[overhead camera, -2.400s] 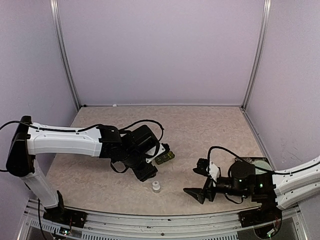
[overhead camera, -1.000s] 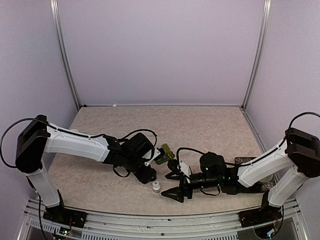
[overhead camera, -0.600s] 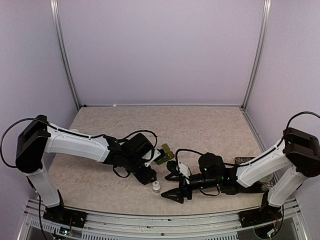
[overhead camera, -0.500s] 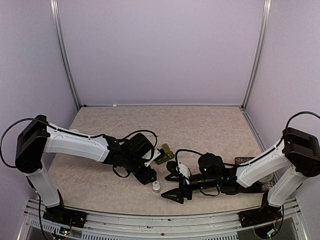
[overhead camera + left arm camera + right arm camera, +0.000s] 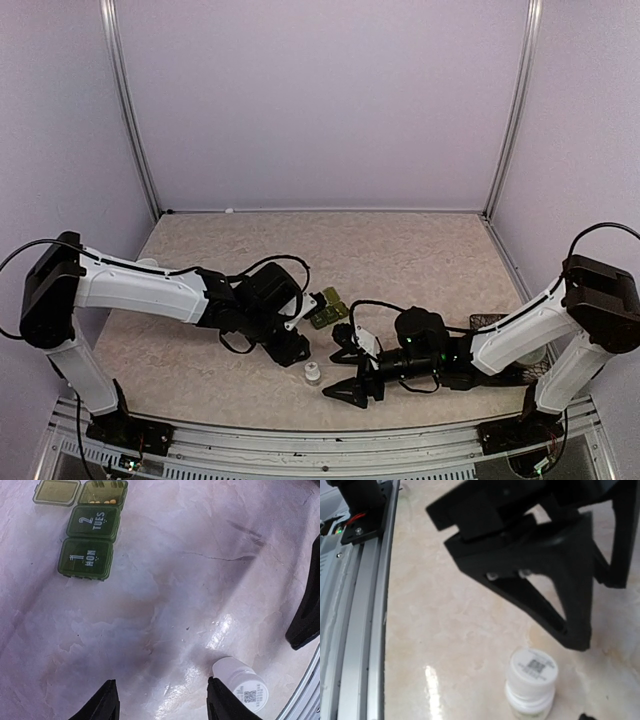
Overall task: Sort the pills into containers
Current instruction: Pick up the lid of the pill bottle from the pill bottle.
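1. Left gripper: released, empty, low over the desk.
2. White bottle: stood upright near the front edge.
3. Containers: dark green strip, lay flat behind the bottle, with one end lid open.
4. Right gripper: spread wide, held nothing, and faced the bottle just beside it.

Marble table — pill-box strip, white bottle
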